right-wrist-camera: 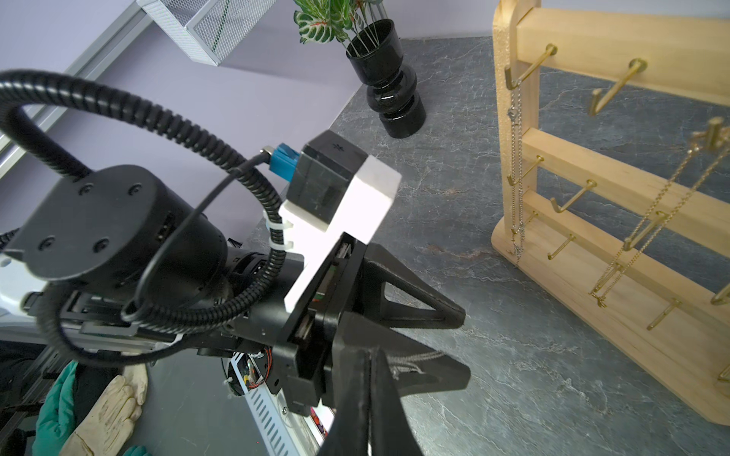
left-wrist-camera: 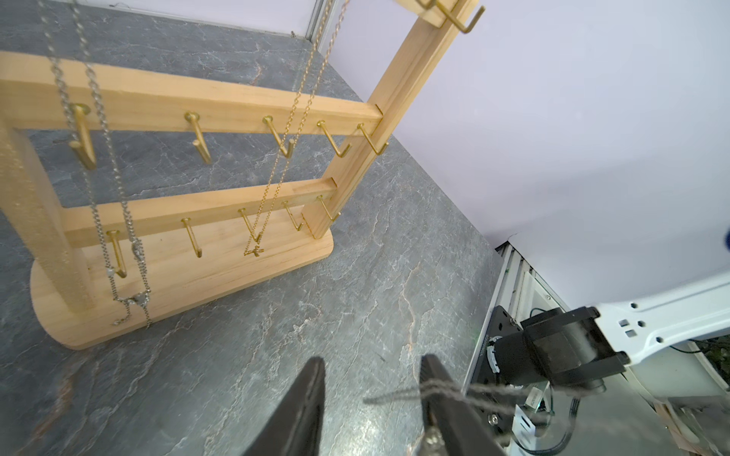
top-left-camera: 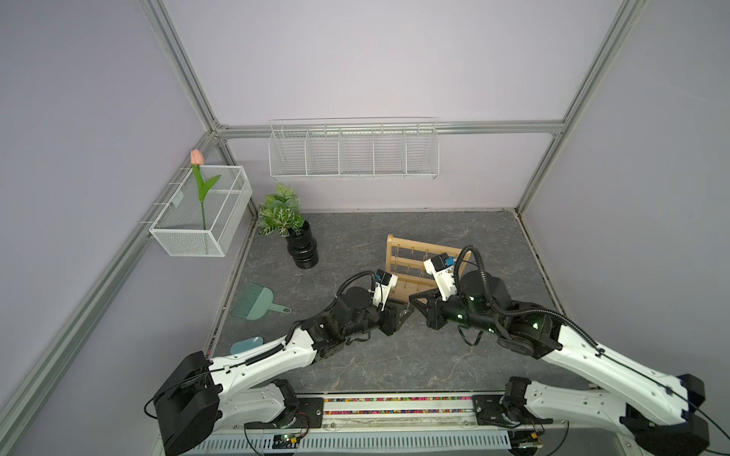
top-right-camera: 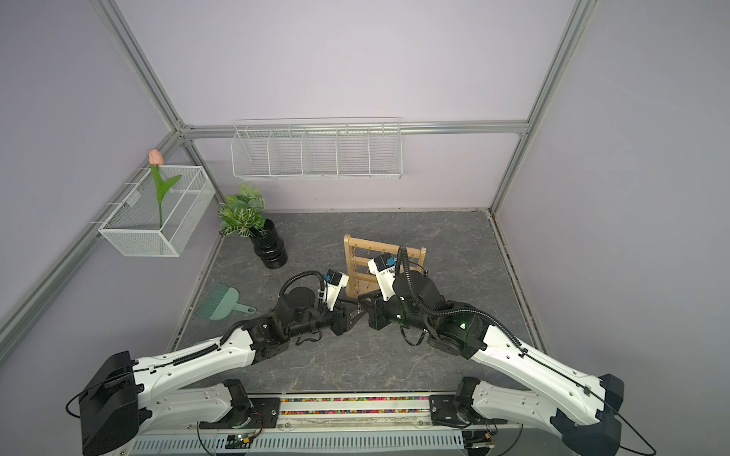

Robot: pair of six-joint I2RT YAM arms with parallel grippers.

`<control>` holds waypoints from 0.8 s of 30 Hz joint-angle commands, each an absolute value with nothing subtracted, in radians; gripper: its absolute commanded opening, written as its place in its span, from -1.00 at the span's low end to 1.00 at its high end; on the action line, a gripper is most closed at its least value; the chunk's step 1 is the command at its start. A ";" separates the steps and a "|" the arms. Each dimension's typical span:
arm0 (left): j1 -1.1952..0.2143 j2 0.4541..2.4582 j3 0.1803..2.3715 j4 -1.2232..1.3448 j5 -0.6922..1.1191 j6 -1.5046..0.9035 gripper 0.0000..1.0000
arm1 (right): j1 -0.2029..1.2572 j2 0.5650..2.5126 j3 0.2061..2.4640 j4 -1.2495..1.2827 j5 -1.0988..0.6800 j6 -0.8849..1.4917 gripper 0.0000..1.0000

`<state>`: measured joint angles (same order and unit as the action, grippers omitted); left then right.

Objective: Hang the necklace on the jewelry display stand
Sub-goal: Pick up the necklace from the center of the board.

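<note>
Noted necklace [left-wrist-camera: 395, 393] stretched roughly parallel to crossbars [left-wrist-camera: 221, 106], from right gripper [right-wrist-camera: 369, 353], pinched shut on it, to half-open left gripper [left-wrist-camera: 372, 361], hooked over one finger [left-wrist-camera: 436, 371]; jewelry display stand [left-wrist-camera: 221, 272] just ahead of both tips, neither arm clearly nearer.

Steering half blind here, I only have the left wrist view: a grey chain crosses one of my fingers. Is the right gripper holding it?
Observer: Yes. The right gripper is shut on the necklace, pinching it between its tips.
Operator: The silver chain runs out of my frame. Where does it hang?
Observer: From the end hook on the top crossbar of the jewelry display stand, beside an upright.
</note>
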<state>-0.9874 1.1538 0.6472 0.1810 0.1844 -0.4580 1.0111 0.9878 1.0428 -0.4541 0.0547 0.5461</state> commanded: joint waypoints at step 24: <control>-0.983 1.116 0.639 0.227 0.165 -0.385 -0.53 | 0.970 0.968 0.986 -0.430 -0.016 0.572 -0.86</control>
